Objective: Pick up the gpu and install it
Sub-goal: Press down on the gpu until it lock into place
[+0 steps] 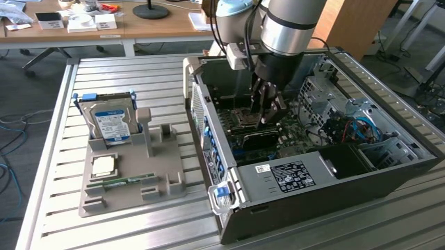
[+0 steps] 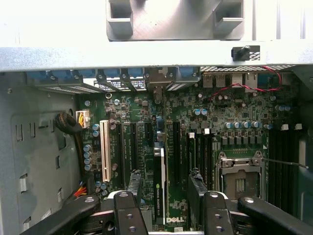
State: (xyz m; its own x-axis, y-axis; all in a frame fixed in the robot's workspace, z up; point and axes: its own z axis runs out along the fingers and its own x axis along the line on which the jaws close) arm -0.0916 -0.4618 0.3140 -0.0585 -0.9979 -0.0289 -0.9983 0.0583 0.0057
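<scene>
Fingers of the gripper stand spread apart above the motherboard, inside the open computer case. Between them, seen from the wrist view, the gpu stands on edge in a slot of the motherboard, a thin dark card with a pale strip along its upper edge. The fingers flank the card on either side, and a gap shows between each pad and the card, so the gripper is open and holds nothing. Whether the card is pressed fully home in its slot cannot be told.

In the exterior view the arm reaches straight down into the case, and the gripper hangs low over the middle of the board, just above a dark card standing on edge in a slot. The empty processor socket sits just beside the gripper.

On the slatted metal table, toward the exterior view's left of the case, rests a grey parts holder. A silver hard drive with a blue label stands upright at its far end. A square processor chip lies flat in a recess, and a narrow green memory stick lies near the front edge.
</scene>
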